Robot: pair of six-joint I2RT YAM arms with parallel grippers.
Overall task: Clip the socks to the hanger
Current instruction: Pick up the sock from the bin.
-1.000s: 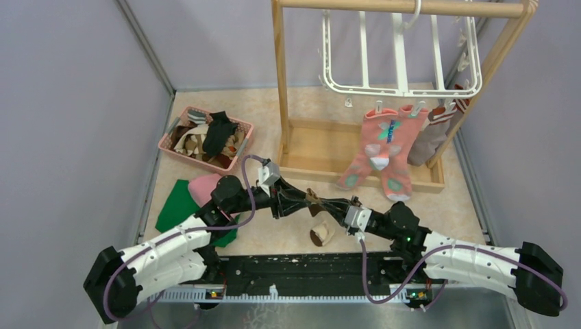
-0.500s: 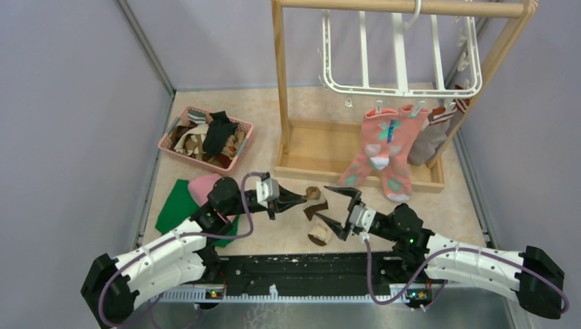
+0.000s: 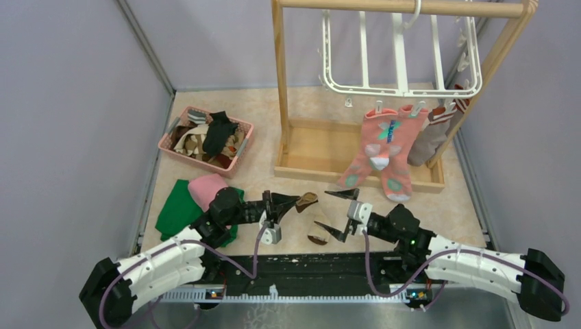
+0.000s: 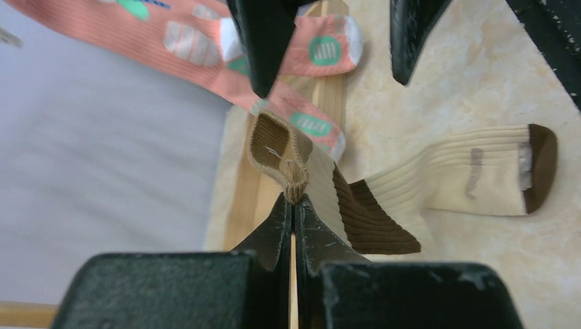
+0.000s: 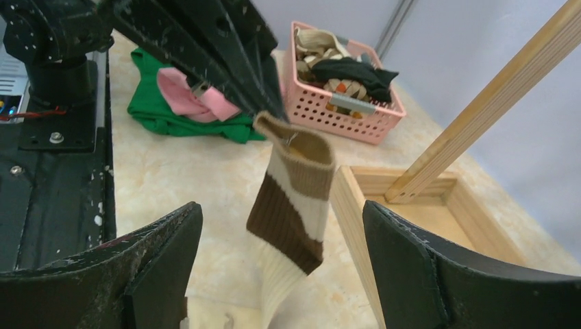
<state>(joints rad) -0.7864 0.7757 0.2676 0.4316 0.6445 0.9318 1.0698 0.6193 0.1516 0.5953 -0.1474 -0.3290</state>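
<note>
A brown-and-cream striped sock (image 3: 310,218) hangs by its tan cuff (image 4: 279,147) from my left gripper (image 3: 293,203), which is shut on the cuff edge (image 4: 294,197). The sock's toe end rests on the table (image 4: 534,168). My right gripper (image 3: 340,214) stands open just right of the sock. Its fingers (image 5: 161,250) flank the sock's striped leg (image 5: 291,205) without touching it. The white hanger (image 3: 401,55) hangs from the wooden frame. Salmon socks (image 3: 377,147) and a grey sock with striped cuff (image 3: 433,133) are clipped along its lower rim.
A pink basket (image 3: 241,147) of more socks sits at the back left. A green cloth (image 3: 177,205) with a pink cloth (image 3: 205,188) on it lies left of my left arm. The wooden stand's base tray (image 3: 322,168) lies just beyond the grippers.
My right gripper has opened and let go of the striped sock. My left gripper has shut on the cuff.
</note>
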